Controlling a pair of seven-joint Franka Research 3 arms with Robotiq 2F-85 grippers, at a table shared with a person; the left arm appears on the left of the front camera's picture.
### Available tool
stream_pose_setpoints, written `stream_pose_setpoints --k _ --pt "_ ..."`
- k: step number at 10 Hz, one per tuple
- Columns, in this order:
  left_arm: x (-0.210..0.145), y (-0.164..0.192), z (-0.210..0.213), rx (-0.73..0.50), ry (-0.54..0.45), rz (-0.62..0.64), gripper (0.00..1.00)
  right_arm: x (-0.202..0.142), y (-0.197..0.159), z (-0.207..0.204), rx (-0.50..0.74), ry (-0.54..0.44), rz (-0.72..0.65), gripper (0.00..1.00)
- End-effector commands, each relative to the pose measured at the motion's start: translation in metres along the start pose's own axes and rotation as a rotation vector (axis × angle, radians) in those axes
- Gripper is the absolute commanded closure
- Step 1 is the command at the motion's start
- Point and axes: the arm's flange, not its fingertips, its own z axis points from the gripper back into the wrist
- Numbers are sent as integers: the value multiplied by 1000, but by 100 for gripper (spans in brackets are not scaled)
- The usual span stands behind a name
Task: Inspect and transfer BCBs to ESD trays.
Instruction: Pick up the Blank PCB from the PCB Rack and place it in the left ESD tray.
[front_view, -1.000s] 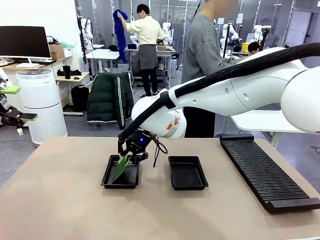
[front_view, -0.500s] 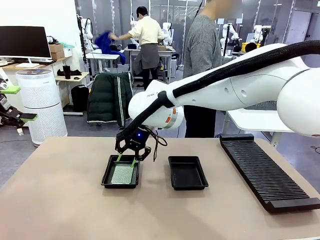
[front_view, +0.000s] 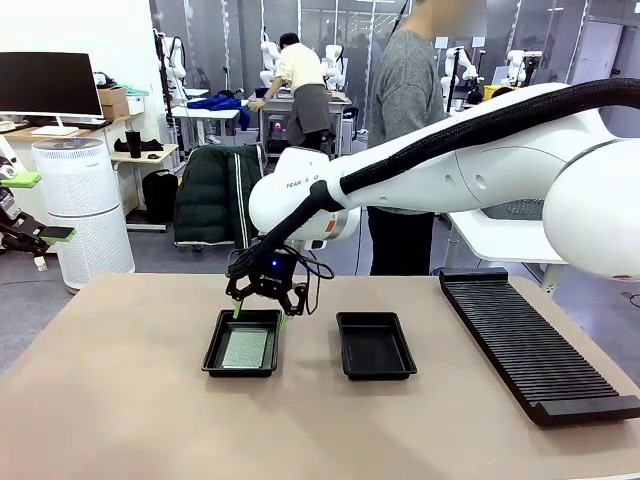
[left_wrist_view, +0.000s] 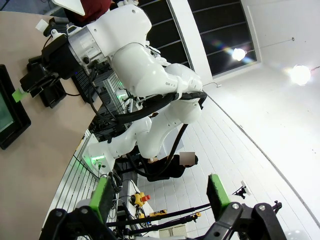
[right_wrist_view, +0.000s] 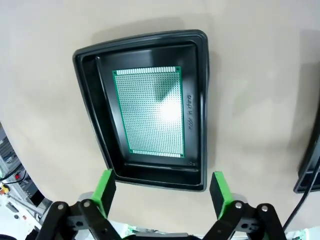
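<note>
1. Hovering just above the left ESD tray (front_view: 212, 352), the right gripper (front_view: 260, 313) stands wide open, holding nothing.
2. One PCB (right_wrist_view: 150, 112) lies flat on that tray's floor, clear of the pads (right_wrist_view: 105, 186).
3. The left gripper (left_wrist_view: 157, 197) also gapes empty, well away.
4. Judged step: this placement looks done; the next move calls for fetching another board for the bare second tray (front_view: 375, 345).

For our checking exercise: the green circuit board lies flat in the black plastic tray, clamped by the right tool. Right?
Not clamped: the right tool hangs open above the green circuit board, lying flat in the black plastic tray; see the right wrist view.
</note>
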Motion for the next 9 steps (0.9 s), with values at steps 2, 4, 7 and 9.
stream_pose_setpoints --k 2,4,7,9 --pt "0 -1 1 1 -3 -2 0 -13 0 16 -77 -28 -24 0" --pt "0 -1 1 1 -3 -2 0 -27 -6 31 -117 -39 6 0" --pt "0 -1 1 1 -3 -2 0 -45 -8 56 -162 -88 46 0" --pt "0 -1 1 1 -3 -2 0 -51 -8 69 -173 -110 57 0"
